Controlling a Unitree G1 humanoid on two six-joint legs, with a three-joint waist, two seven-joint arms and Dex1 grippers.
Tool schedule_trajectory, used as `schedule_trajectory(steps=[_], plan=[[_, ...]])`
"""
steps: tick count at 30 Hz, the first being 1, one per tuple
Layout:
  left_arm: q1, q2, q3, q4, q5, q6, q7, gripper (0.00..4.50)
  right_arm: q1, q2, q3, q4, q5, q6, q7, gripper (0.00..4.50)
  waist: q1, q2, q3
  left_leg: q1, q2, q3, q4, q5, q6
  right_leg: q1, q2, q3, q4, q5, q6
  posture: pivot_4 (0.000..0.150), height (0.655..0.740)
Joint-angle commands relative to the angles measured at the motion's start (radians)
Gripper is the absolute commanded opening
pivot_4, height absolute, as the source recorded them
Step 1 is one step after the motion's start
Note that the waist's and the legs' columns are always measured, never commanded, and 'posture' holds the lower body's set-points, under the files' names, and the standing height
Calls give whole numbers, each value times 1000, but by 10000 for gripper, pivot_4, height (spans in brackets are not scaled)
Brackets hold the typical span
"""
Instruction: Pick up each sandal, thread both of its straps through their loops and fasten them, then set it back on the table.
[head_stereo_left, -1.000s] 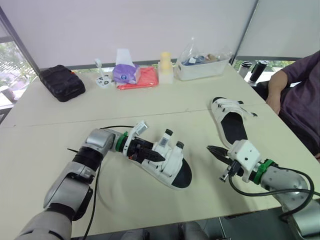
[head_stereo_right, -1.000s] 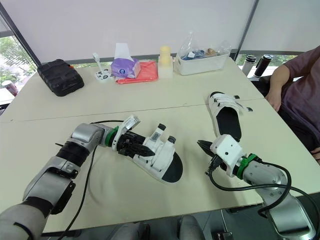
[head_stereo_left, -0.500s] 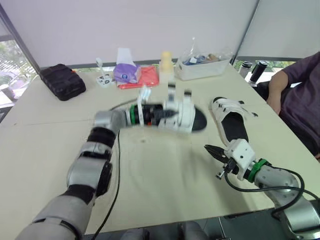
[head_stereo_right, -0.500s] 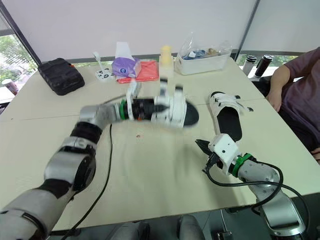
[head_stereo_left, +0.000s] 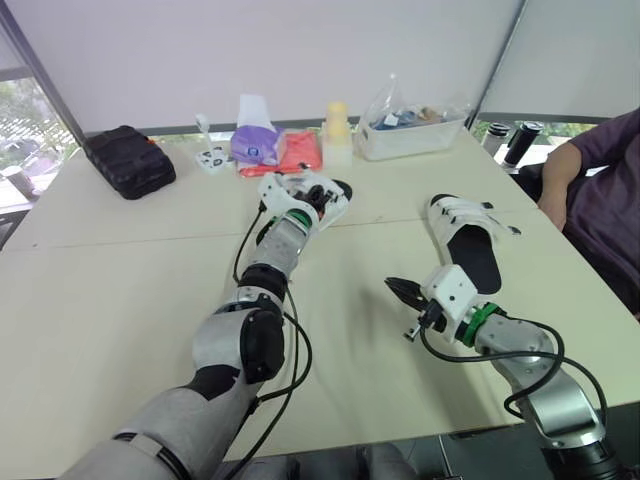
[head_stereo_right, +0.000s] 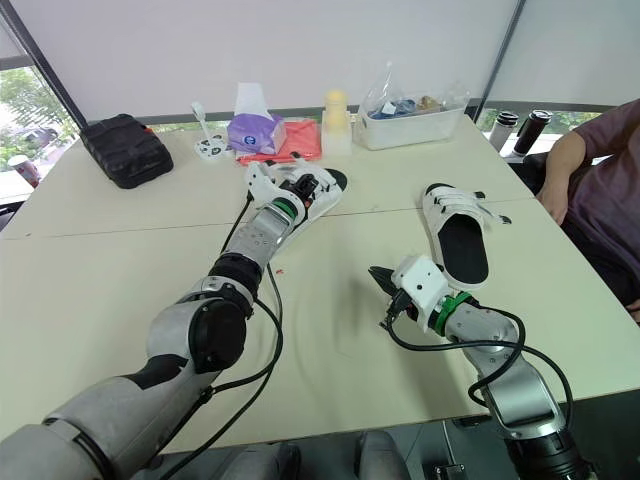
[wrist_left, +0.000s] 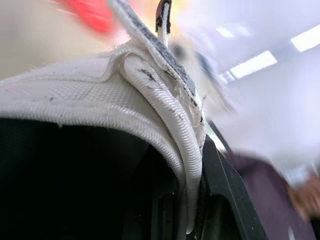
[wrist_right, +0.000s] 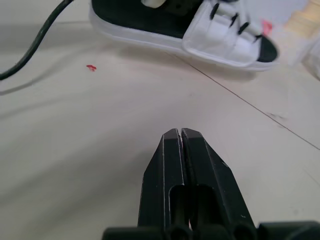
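A white sandal with a black insole (head_stereo_left: 318, 193) is at the far middle of the table, near the seam. My left gripper (head_stereo_left: 298, 197) reaches far across and is shut on it; in the left wrist view a white ribbed strap (wrist_left: 165, 125) is pinched between the black fingers (wrist_left: 220, 185). The same sandal (wrist_right: 200, 30) lies flat on the table in the right wrist view. The second sandal (head_stereo_left: 466, 238) lies on the right side, straps at its far end. My right gripper (head_stereo_left: 396, 289) hovers left of it, shut on nothing.
Along the far edge stand a black case (head_stereo_left: 130, 160), a purple tissue pack (head_stereo_left: 255, 142), a red cloth (head_stereo_left: 297, 152), a yellow bottle (head_stereo_left: 337, 130) and a clear bin (head_stereo_left: 415, 135). A person's arm (head_stereo_left: 560, 170) rests at the right edge.
My left arm has swung the sandal from the near middle of the table out to the far middle. The right gripper has drifted a little left, still shut.
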Motion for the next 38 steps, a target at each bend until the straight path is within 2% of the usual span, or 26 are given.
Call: schedule_trajectory(steps=[1, 4, 7, 13, 14, 16, 18, 19, 20, 21, 23, 27, 30, 33, 38], plan=[[-44, -13, 40, 31, -24, -73, 52, 562, 2, 6, -7, -33, -2, -11, -9, 0, -1, 0, 0, 0, 0, 0, 0, 0, 0, 0, 0, 0, 0, 0, 0, 1500, 7400], [-39, -17, 48, 49, -24, -82, 50, 562, 7, 5, -9, -35, -2, -10, -12, 0, -2, 0, 0, -1, -1, 0, 1, 0, 0, 0, -1, 0, 0, 0, 0, 1500, 7400], [-21, -18, 52, 60, -24, -84, 56, 12183, 11, 5, -11, -38, -3, -8, -18, 0, -3, 0, 0, -1, -1, 0, 1, 0, 0, 0, 0, 0, 0, 0, 1, 1500, 7400], [-5, 13, 26, 45, 1, -47, 83, 41213, 14, 10, -3, -32, -4, -14, -25, 0, -7, 0, 0, 0, -1, 0, 1, 0, 0, 0, 0, 0, 1, 1, 1, 1500, 7400], [-1, 19, 17, 41, 10, -30, 95, 44289, 16, 11, -2, -32, -4, -15, -26, 0, -8, 0, -1, 1, -1, 0, 1, 0, 0, 1, 0, 0, 1, 1, 1, 1500, 7400], [19, 57, -58, -9, 72, 88, 116, 44289, 22, 12, -1, -33, -3, -19, -27, 0, -11, 0, -1, 3, -1, 1, 1, 0, 0, 2, 1, 1, 1, 1, 1, 1500, 7400], [70, 89, -123, -159, 95, 244, 122, 44289, 30, 14, -4, -34, 0, -24, -28, 0, -15, 0, -1, 7, 0, 1, 0, 0, 0, 5, 2, 2, 2, 1, 1, 1500, 7400], [118, 115, -198, -286, 125, 348, 90, 44289, 32, 14, -4, -30, 0, -28, -27, 0, -19, 0, -1, 8, 0, 1, 0, 0, 1, 6, 2, 2, 2, 1, 1, 1500, 7400], [203, 167, -300, -488, 154, 462, 42, 44289, 36, 17, -1, -22, 1, -36, -25, 0, -26, 1, -1, 9, 0, 1, 0, 0, 1, 6, 2, 2, 2, 1, 1, 1500, 7400], [281, 230, -380, -671, 150, 597, 1, 44289, 37, 20, 5, -12, 2, -45, -21, 0, -41, 2, -1, 9, 1, 2, -1, 0, 1, 6, 2, 3, 3, 1, 1, 1500, 7400], [387, 328, -486, -920, 144, 774, -49, 44289, 40, 26, 10, 2, 4, -58, -17, 0, -52, 2, -1, 9, 3, 4, -2, 0, 0, 3, 4, 6, 4, 0, 1, 1500, 7400], [571, 579, -660, -1299, 177, 815, -261, 44289, 27, 90, -35, 22, 106, -23, -14, 0, -51, 2, -2, 7, 3, 4, -2, 0, 0, 1, 4, 7, 6, 1, 0, 1500, 7400], [694, 732, -659, -1490, 164, 783, -399, 44289, 19, 105, -64, 49, 174, 11, 16, 0, -36, 3, -2, 9, 3, 4, -2, 0, 0, 4, 3, 6, 5, 1, 0, 1500, 7400], [828, 790, -551, -1615, 65, 819, -472, 44289, 8, 90, -89, 63, 240, 57, 58, 0, -26, 4, -2, 10, 3, 4, -2, -1, 2, 5, 3, 5, 3, 1, -1, 1500, 7400], [1054, 835, -431, -1740, -6, 810, -540, 44289, 3, 59, -133, 62, 344, 152, 111, 0, -28, 4, -1, 9, 3, 4, -2, -3, 5, 5, 3, 5, 3, 1, -1, 1500, 7400]])
